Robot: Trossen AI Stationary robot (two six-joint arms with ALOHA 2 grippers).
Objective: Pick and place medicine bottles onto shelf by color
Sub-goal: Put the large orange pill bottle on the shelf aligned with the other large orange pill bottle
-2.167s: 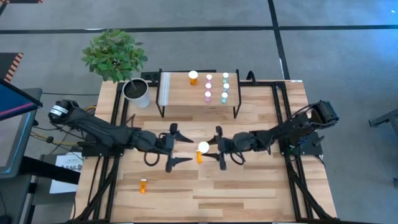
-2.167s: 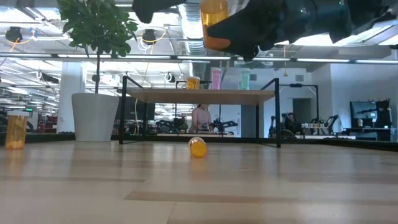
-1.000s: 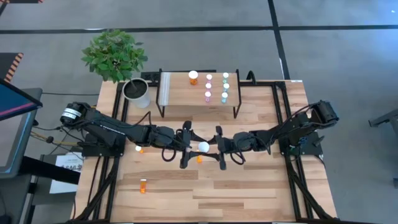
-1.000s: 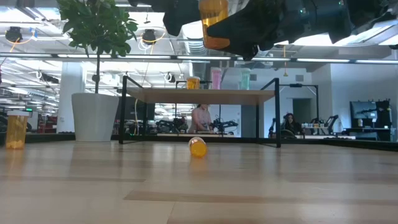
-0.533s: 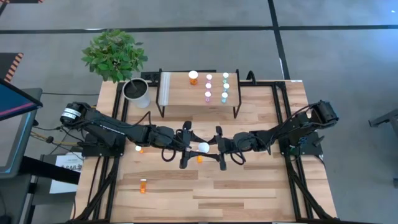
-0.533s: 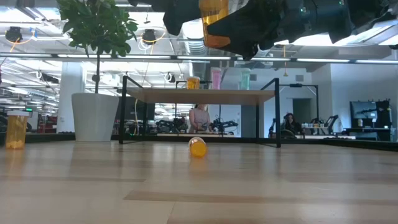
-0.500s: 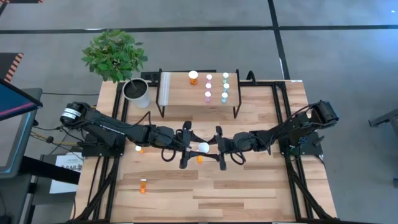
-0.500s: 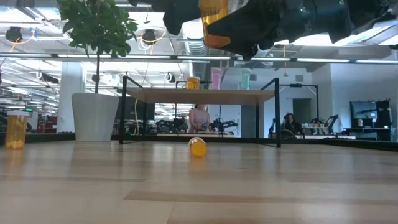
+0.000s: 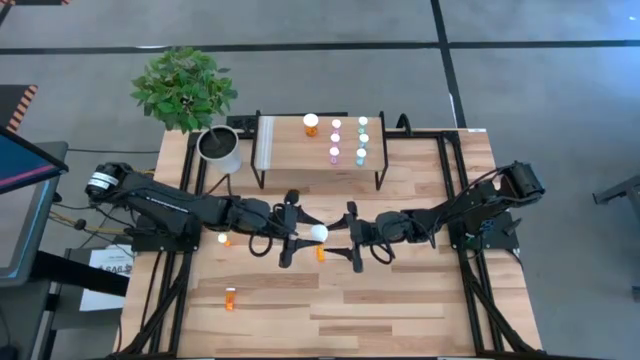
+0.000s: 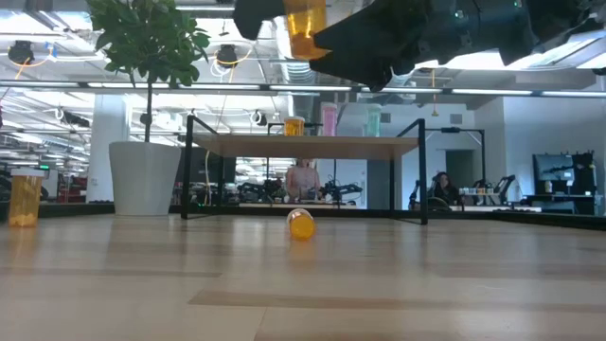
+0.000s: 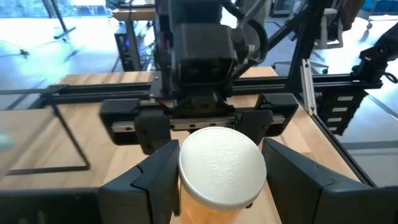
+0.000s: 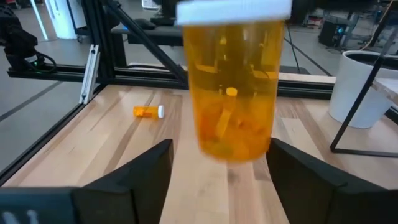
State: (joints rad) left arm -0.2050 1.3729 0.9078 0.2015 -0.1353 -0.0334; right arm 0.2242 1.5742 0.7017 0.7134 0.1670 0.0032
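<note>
The shelf (image 9: 318,160) at the table's far side already carries an orange bottle, then pink and teal rows, so colour decides each spot. Mid-table, well short of it, my left gripper (image 9: 293,231) clamps the large orange bottle (image 9: 319,235) upright in the air, taking it over from my right gripper (image 9: 352,238), whose fingers stand spread and clear. Three small orange bottles are on the table, unplaced.

Even, bright light falls from overhead, leaving only faint shadows on the table (image 9: 400,300). In the level view, ceiling lamps (image 10: 232,55) glare at the upper left and the arms at the top edge are dark silhouettes. The bottle (image 12: 231,87) is slightly blurred; the white cap (image 11: 219,165) shines overexposed, background windows washed blue.
</note>
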